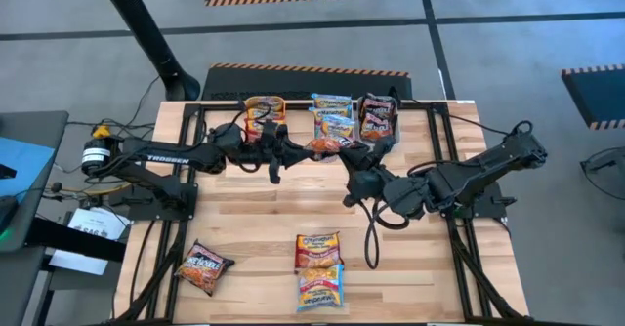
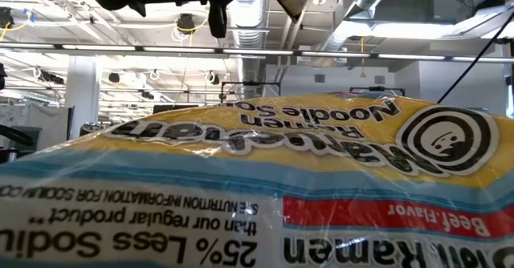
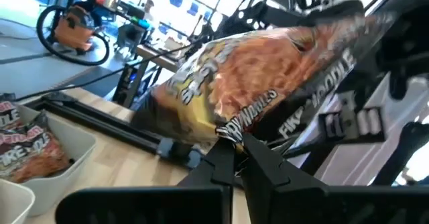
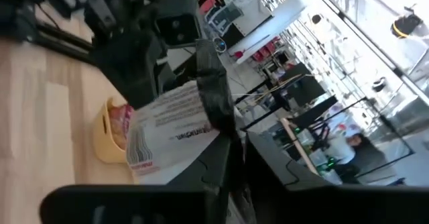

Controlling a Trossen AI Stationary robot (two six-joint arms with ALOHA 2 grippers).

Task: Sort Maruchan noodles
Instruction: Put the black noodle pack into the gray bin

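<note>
A dark maroon-and-orange noodle packet (image 1: 326,145) hangs in the air above the table's middle, between my two grippers. My left gripper (image 1: 296,150) reaches in from the left and is shut on it. My right gripper (image 1: 350,157) reaches in from the right and is opening on its other side. The left wrist view shows the packet's printed front (image 3: 268,70). The right wrist view shows its white back (image 4: 171,127). Three more packets lie flat near the table's front: one (image 1: 204,267) at the left, two (image 1: 319,251) (image 1: 320,287) in the middle. My left gripper pinches the packet's edge (image 3: 226,125) between its two fingers. The fingers come in level from the table's left. The packet is clear of the table and tilted, standing beyond the fingertips. My right gripper is opening around the packet's opposite, dark crinkled edge (image 4: 213,110). The fingers come in from the table's right. The packet is clear of the table, its white back toward this wrist.
Three bins stand along the far edge: an orange one (image 1: 264,111), a white one (image 1: 332,116) with blue packets, and a grey one (image 1: 379,117) with maroon packets. A packet (image 2: 241,180) lies right before the low camera and blocks most of its view. Black cables (image 1: 371,233) loop on the table.
</note>
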